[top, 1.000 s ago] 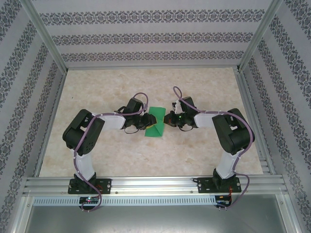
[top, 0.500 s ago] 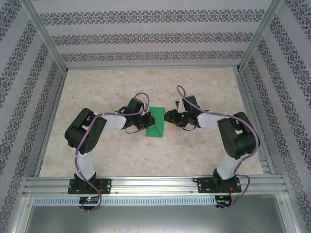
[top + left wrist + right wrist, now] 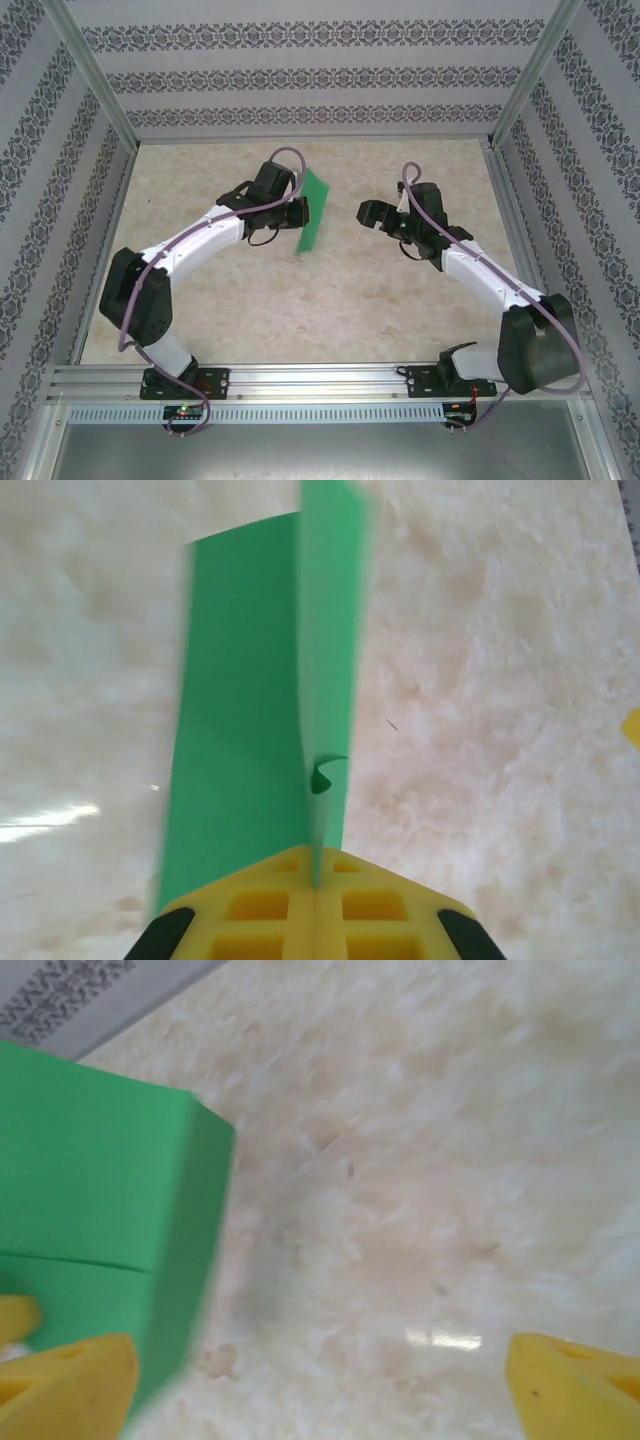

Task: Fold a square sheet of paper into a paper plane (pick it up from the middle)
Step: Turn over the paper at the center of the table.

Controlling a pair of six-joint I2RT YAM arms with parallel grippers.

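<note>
We find the left gripper (image 3: 298, 213) closed tight on the square sheet of paper (image 3: 314, 210), its yellow fingers (image 3: 270, 908) pinching one edge (the sheet is creased, with one flap seen edge-on from the left wrist). The sheet stands tilted over the table (image 3: 330, 320); we cannot tell whether its lower corner touches. The right gripper (image 3: 366, 212) is spread wide, holding nothing, near the sheet but apart from it.

Overhead view, close wrist views sharing paper (image 3: 313, 212)
</note>
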